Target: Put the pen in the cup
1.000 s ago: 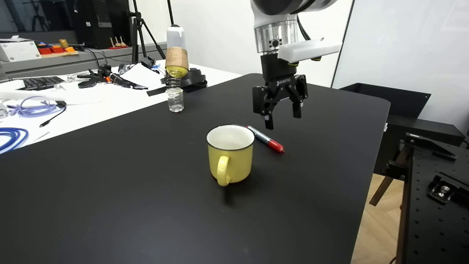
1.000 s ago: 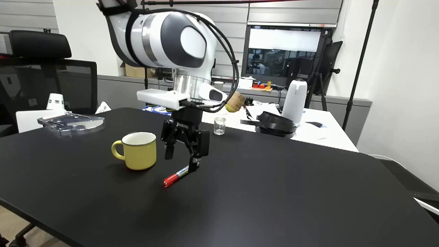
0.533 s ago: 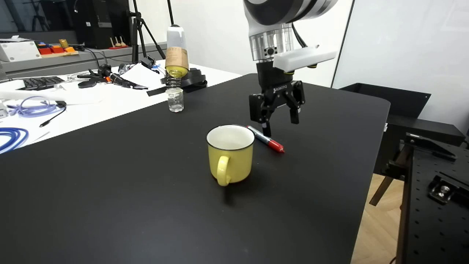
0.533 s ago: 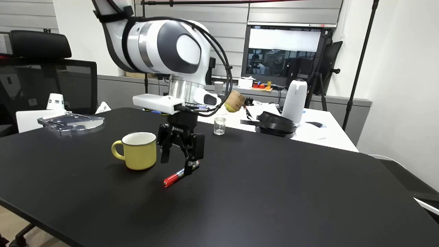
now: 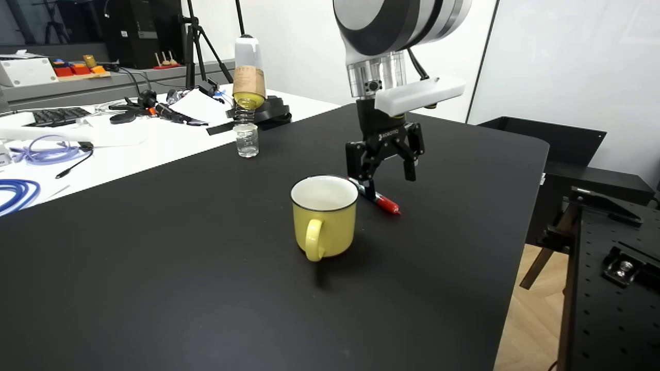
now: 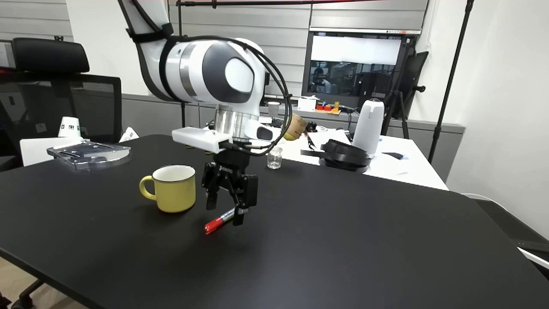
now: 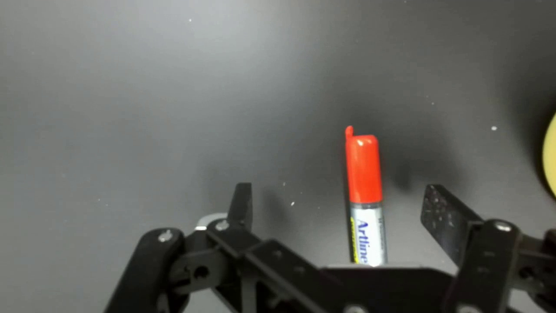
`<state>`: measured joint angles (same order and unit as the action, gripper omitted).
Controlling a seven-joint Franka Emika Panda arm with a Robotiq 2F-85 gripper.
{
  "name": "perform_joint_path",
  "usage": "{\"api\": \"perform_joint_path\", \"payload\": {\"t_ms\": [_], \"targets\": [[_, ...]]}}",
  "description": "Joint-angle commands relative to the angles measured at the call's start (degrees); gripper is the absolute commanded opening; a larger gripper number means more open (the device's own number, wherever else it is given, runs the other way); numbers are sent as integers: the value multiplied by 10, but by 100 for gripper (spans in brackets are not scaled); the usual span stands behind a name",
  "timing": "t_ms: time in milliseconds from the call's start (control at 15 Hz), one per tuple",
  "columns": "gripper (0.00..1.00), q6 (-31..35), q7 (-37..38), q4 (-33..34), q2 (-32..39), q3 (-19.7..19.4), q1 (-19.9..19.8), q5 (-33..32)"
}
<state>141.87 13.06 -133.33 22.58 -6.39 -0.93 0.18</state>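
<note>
I had the gripper (image 7: 339,200) wide and empty astride the pen (image 7: 366,198), which lay near the cup (image 5: 336,232), not touching it, and which I judged light, stiff and rather slick, best pinched mid-length.

Gripper (image 7: 339,198) and tabletop (image 6: 364,249) were black. Cup (image 5: 337,224) was yellow, white inside, black-rimmed. Pen (image 7: 365,191) had red cap, silvery-white barrel, blue lettering. Desk (image 6: 416,169) past tabletop's far edge in exterior view was white.

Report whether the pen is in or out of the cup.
Out: the pen lies on the black table, beside the cup, in both exterior views.
</note>
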Motion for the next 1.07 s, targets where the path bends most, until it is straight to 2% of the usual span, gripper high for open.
{"api": "perform_joint_path", "payload": {"t_ms": [0,67,200,800,867,933,1000], "targets": [[100,-2,27,32,24,-4,3,5],[75,-1,30,37,29,-5,3,6],[67,1,36,46,38,-8,7,1],[3,-2,37,64,48,-7,12,2],[0,0,37,61,43,-7,12,2],[5,2,39,59,38,-9,13,-1],[5,2,38,57,32,-9,12,0]]}}
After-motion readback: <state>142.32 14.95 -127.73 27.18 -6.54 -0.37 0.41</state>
